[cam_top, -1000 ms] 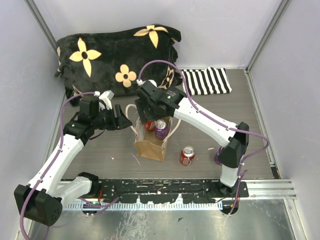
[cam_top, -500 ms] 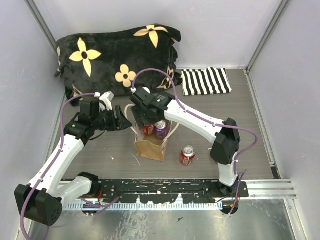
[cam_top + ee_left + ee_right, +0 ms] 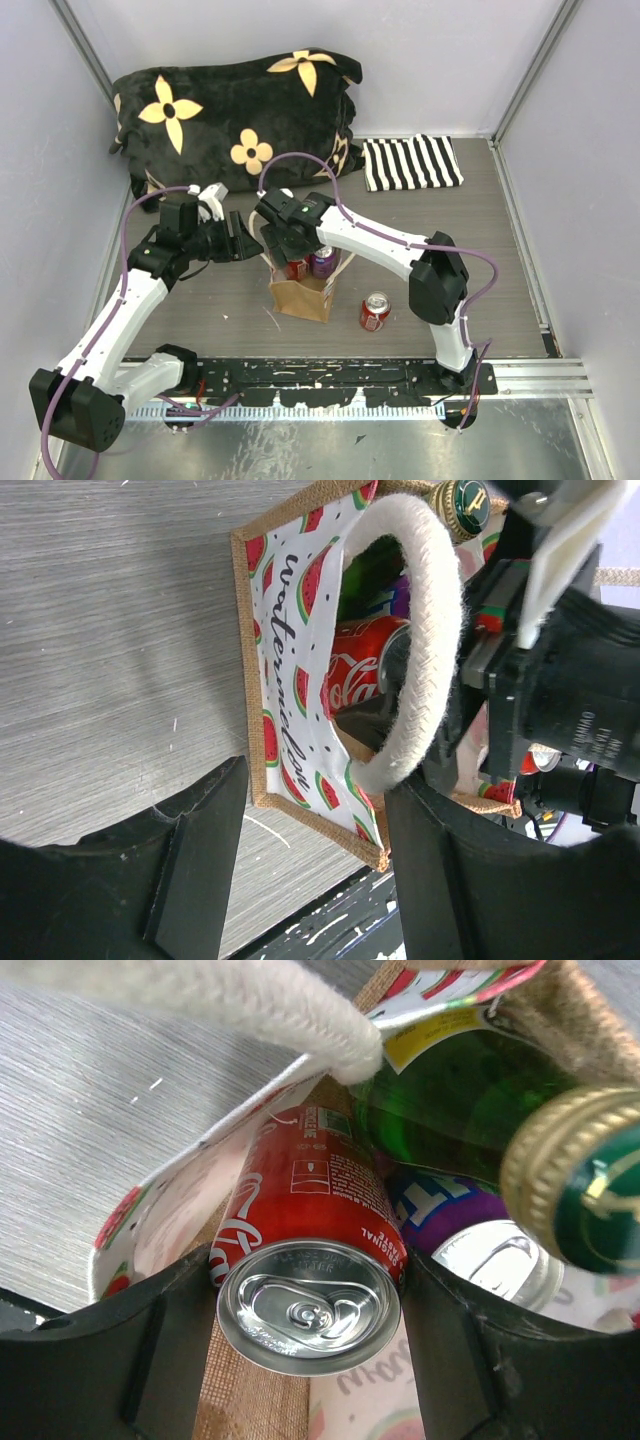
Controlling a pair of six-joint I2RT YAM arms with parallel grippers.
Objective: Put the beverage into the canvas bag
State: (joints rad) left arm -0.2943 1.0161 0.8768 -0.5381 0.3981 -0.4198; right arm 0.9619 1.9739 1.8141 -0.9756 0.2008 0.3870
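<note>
Red Coca-Cola can (image 3: 312, 1210) is clamped in the right claw (image 3: 310, 1268), down in the mouth of the canvas bag (image 3: 300, 297), right beside a green glass bottle (image 3: 455, 1090) and a purple can (image 3: 470, 1235). Left claw (image 3: 318, 780) sits partly open at the bag's left side, with one cream rope handle (image 3: 428, 650) looped between its fingers. Another red can (image 3: 375, 311) stands on the table (image 3: 230, 305) just right of the bag.

Top view overhead, wrist views close — sharing canvas bag (image 3: 298, 296)
</note>
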